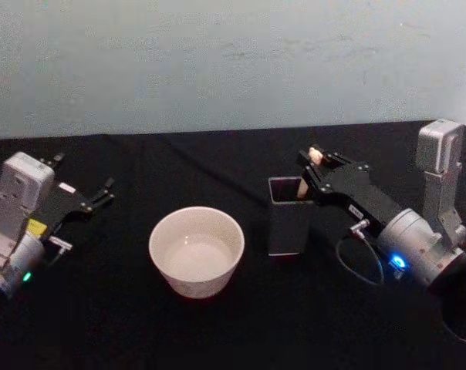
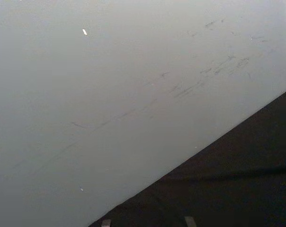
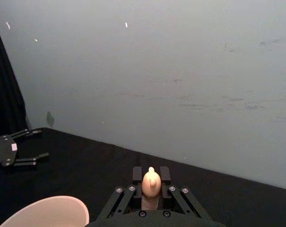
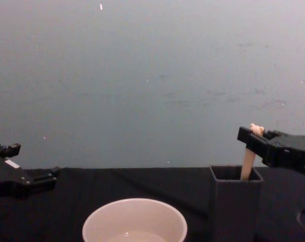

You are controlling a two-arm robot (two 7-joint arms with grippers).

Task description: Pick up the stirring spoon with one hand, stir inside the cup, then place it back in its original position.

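The stirring spoon point(image 4: 248, 162) stands in a tall dark grey square holder point(image 1: 286, 216), its pale handle and bear-head top point(image 3: 151, 181) sticking out above the rim. My right gripper point(image 1: 313, 163) is shut on the upper handle just under the bear-head, also seen from the side as the right gripper point(image 4: 251, 139). The cream-white cup point(image 1: 196, 250) sits left of the holder, pale inside. My left gripper point(image 1: 106, 190) hovers open at the far left, apart from everything.
Everything rests on a black tablecloth point(image 1: 233, 331). A pale wall point(image 1: 217, 62) closes off the back. A black cable point(image 1: 360, 266) loops under my right wrist. Free room lies between the cup and my left arm.
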